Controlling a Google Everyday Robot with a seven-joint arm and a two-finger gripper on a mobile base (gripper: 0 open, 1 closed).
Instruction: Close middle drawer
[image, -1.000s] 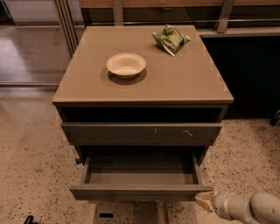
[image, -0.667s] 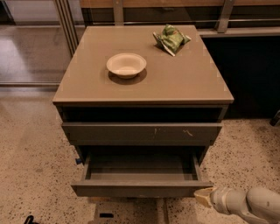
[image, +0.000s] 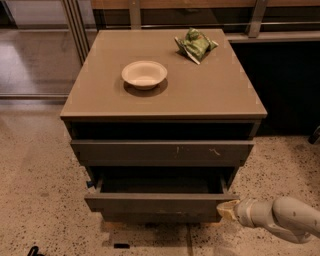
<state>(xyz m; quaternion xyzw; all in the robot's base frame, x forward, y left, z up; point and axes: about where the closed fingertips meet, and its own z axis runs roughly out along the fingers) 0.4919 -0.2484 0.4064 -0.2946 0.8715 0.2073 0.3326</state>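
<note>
The middle drawer (image: 157, 202) is pulled partly out of the grey-brown cabinet (image: 165, 90), below the scuffed drawer front (image: 162, 150). Its plain front panel faces me and a strip of its dark inside shows behind it. My gripper (image: 227, 210) is at the lower right, its cream-coloured tip against the right end of the middle drawer's front panel. The pale arm (image: 280, 217) runs off to the right edge.
A white bowl (image: 144, 74) and a green bag (image: 195, 44) lie on the cabinet top. A narrower drawer front (image: 160, 218) sits just under the middle drawer. Speckled floor surrounds the cabinet; a glass partition stands at the back left and a dark unit at the right.
The middle drawer has slid further into the cabinet, with less of its inside showing. My gripper has moved in towards the cabinet with the drawer's front panel.
</note>
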